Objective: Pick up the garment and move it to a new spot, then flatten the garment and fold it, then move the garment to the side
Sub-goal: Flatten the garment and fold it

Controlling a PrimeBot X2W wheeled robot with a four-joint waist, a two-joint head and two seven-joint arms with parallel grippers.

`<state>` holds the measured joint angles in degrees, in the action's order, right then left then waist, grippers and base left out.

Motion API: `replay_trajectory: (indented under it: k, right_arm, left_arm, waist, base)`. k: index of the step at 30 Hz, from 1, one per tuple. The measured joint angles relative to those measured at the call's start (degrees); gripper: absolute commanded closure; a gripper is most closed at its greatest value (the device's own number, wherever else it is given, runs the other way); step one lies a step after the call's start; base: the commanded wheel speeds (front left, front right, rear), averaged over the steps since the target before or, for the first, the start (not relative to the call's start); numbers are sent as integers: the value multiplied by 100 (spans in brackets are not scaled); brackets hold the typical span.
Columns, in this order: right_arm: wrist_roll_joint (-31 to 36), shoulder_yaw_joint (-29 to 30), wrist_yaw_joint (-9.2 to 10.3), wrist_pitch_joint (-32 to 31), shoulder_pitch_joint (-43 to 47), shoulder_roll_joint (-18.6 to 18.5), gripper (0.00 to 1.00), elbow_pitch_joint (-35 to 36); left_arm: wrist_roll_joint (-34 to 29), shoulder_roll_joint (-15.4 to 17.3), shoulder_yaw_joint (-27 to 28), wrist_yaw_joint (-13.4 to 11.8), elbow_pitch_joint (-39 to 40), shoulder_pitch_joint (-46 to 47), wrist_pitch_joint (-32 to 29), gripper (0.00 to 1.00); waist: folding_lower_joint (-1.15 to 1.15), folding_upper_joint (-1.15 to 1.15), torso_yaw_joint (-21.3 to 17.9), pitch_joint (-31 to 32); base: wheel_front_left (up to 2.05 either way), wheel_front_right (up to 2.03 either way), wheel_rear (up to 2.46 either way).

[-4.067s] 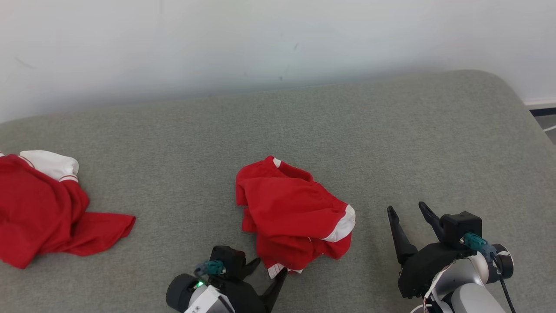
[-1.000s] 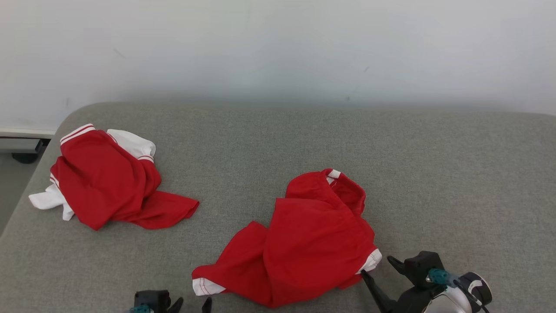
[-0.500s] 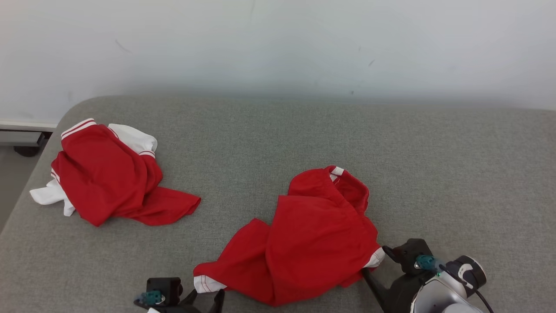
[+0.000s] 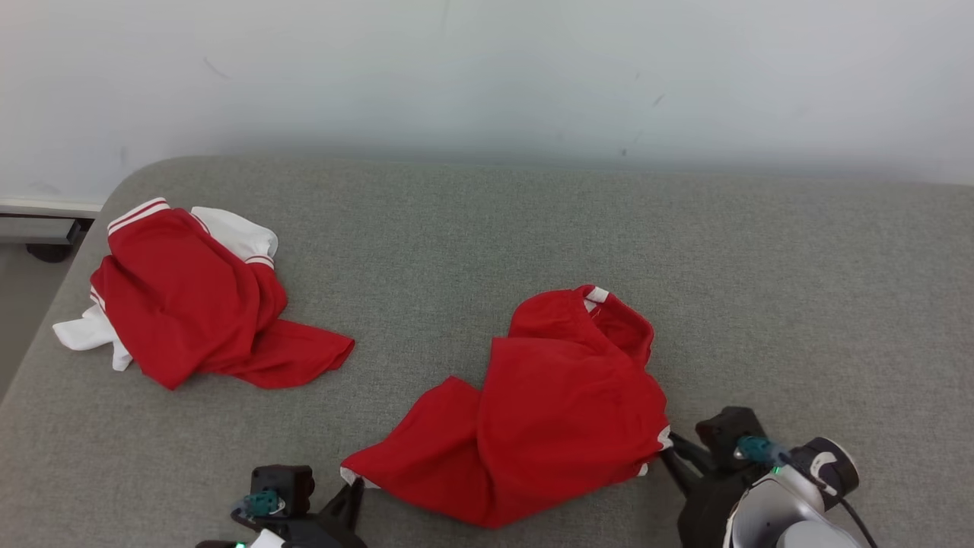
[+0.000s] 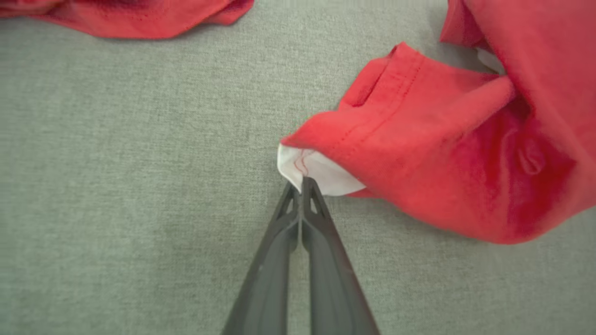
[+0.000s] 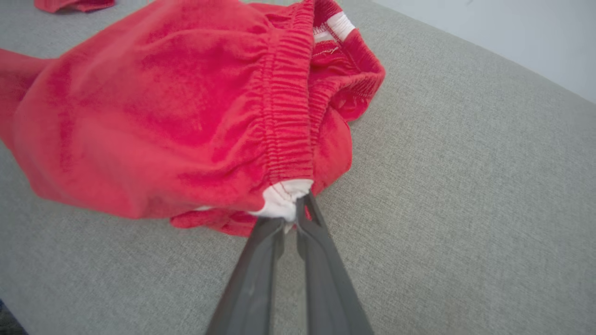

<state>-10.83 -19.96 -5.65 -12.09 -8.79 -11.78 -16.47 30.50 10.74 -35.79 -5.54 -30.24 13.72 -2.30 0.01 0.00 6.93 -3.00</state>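
Note:
The garment [image 4: 548,411] is a crumpled pair of red shorts with white trim, lying on the grey cushion at the near middle of the head view. My left gripper [image 4: 354,487] pinches its white corner at the near left; in the left wrist view the left gripper [image 5: 301,182] is shut on that white hem of the garment [image 5: 447,153]. My right gripper [image 4: 666,453] grips the white trim at the right edge; the right wrist view shows the right gripper [image 6: 293,209] shut on the white patch below the elastic waistband of the garment [image 6: 177,116].
A second red and white garment [image 4: 190,304] lies bunched at the far left of the grey cushion [image 4: 761,304], near its rounded left edge. A pale wall [image 4: 487,76] runs behind the cushion. Bare fabric stretches to the right and behind the shorts.
Both grippers have closed on the shorts' white corners, left and right. The shorts' near edge still lies on the cushion. The head camera has tilted slightly.

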Motion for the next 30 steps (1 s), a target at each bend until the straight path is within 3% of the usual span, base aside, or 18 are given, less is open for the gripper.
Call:
replay_trajectory:
  k: [9,15,19,22,25,28,30]
  right_arm:
    - [-443,345,-34,48,-7,-74,100,154]
    - [-977,211,-142,-611,-927,-31,100,-109]
    - [-1396,222,-144,-1384,-1987,-33,100,-426]
    - [-2069,474,-143,-2086,-3065,91,100,-875]
    - [-2168,754,-143,-2518,-4491,164,100,-1283]
    - [-2254,1304,63,-2365,-5859,200,100,-1502]
    - [-2198,1462,200,-2036,-6585,160,100,-1588]
  left_arm:
    - [-2,178,73,45,453,-32,183,100]
    - [42,493,-75,717,625,559,-253,100]
    - [606,619,-4,1424,711,1471,-929,100]
    - [1248,646,246,1373,600,2282,-1608,100]
    - [1402,762,523,1311,390,3559,-2113,100]
    - [1681,623,972,1310,332,4931,-2209,100]
    - [1548,508,1055,1311,365,5673,-2007,100]
  waist:
    - [-1,0,-10,-44]
    - [-1,0,-173,-206]
    - [0,0,-293,-417]
    - [0,1,-397,-615]
    - [1,1,-507,-831]
    - [1,1,-606,-1065]
    - [0,1,-659,-1230]
  base:
    - [0,0,0]
    - [0,0,0]
    - [0,0,0]
    - [0,0,0]
    - [0,0,0]
    - [0,0,0]
    - [0,0,0]
